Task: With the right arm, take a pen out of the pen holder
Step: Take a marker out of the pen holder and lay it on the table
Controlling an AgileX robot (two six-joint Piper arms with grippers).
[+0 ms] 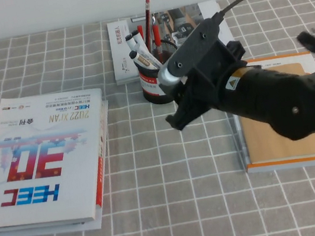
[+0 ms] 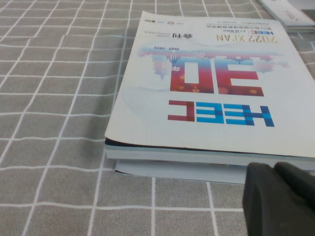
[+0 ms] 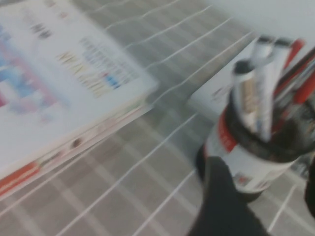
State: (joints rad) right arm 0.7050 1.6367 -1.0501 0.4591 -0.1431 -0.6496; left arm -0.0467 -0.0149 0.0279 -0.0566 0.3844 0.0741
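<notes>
The pen holder (image 1: 154, 87) is a black cup with a red and white label. It stands upright at the back middle of the table and holds white markers (image 1: 138, 48) and a red pen (image 1: 147, 13). My right gripper (image 1: 182, 114) hangs low just in front of it and to its right, open and holding nothing. In the right wrist view the pen holder (image 3: 248, 160) sits just ahead of my right gripper (image 3: 263, 184), the markers (image 3: 257, 83) sticking out of the top. My left gripper (image 2: 274, 171) is shut and empty beside the magazine stack (image 2: 211, 88).
A stack of white magazines (image 1: 49, 153) lies at the left. A thin booklet (image 1: 123, 54) lies behind the holder. An orange-edged brown book (image 1: 282, 146) lies under my right arm. A grey checked cloth (image 1: 172, 211) covers the table.
</notes>
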